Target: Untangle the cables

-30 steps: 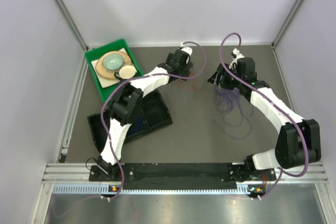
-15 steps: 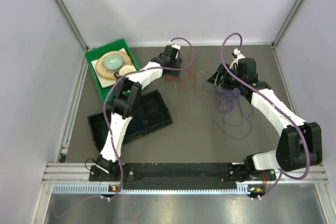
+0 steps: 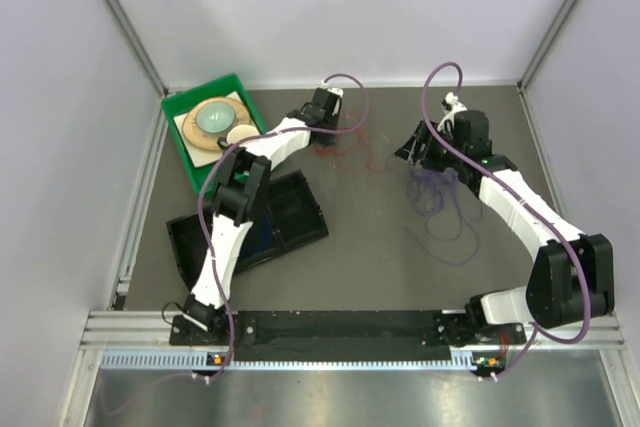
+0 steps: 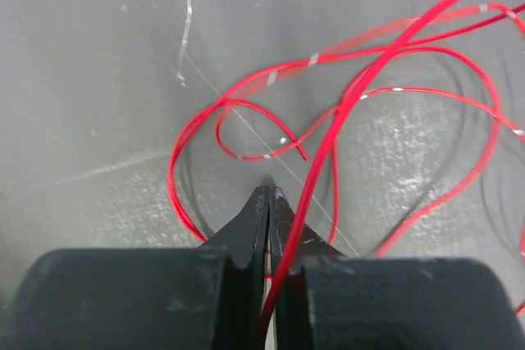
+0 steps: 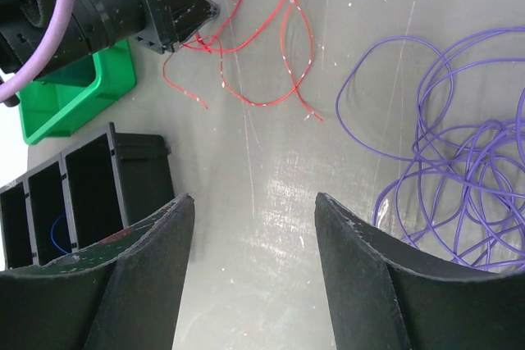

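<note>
Top view: even, diffuse overhead light, with bright pale walls, faint shadows under the arms and a glare band on the metal strip [image 3: 350, 397] along the lower edge. Left wrist view: the grey table [image 4: 98, 79] shows mottled sheen at centre and right. The red cable [image 4: 324, 149] casts soft doubled shadows at right and blurs at upper right. The left pincer [image 4: 269, 193], at bottom, is dark and soft. Right wrist view: a specular streak runs down the centre, the left edge is blown out white, and the right pincer [image 5: 252, 198] is dark.

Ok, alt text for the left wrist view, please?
Close-up of the left gripper, jaws shut, with a red cable running into the seam between them. The rest of the cable lies in loose overlapping loops on a scratched grey table.
</note>
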Available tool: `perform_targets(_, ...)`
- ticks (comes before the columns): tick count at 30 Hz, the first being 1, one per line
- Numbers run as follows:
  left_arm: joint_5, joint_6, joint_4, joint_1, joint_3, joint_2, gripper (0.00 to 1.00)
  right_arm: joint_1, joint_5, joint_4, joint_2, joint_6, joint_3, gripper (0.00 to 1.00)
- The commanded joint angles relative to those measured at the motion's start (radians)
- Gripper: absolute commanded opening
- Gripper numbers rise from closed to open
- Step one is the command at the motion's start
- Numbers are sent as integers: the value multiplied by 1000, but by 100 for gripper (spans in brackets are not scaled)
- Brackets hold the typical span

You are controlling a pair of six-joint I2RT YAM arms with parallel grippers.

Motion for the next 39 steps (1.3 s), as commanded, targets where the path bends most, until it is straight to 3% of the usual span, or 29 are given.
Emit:
perform_targets(1, 18, -38, 16, 4, -13, -110, 9, -5, -7, 18, -40, 3, -5, 60)
perform_targets(4, -54, -50, 52, 4, -72, -190, 25, -5, -9, 18, -43, 3, -10, 60)
perform_targets(5, -59, -41, 59, 6, -79, -201, 43, -5, -10, 21, -43, 3, -12, 60)
perform_targets(11, -45, -45, 67, 12, -87, -204, 80, -5, -29, 38, -31, 12, -19, 60)
perform_targets(12, -41, -50, 76, 12, -83, -198, 94, -5, -32, 38, -31, 14, -22, 60)
perform_targets(13, -36, -53, 81, 13, -75, -189, 99, -3, -30, 39, -33, 14, -24, 60)
perform_targets(21, 7, -98, 9, 30, 141, 12, 99, -5, -30, 15, -49, 6, -33, 60)
perform_targets(36, 5, -110, -27, 32, 161, 94, 99, -5, -44, 28, -39, 17, -45, 59)
perform_targets(38, 13, -110, -25, 32, 155, 91, 93, -5, -41, 25, -37, 18, -47, 59)
perform_targets(39, 13, -110, -27, 32, 152, 88, 81, -5, -41, 27, -37, 17, -47, 59)
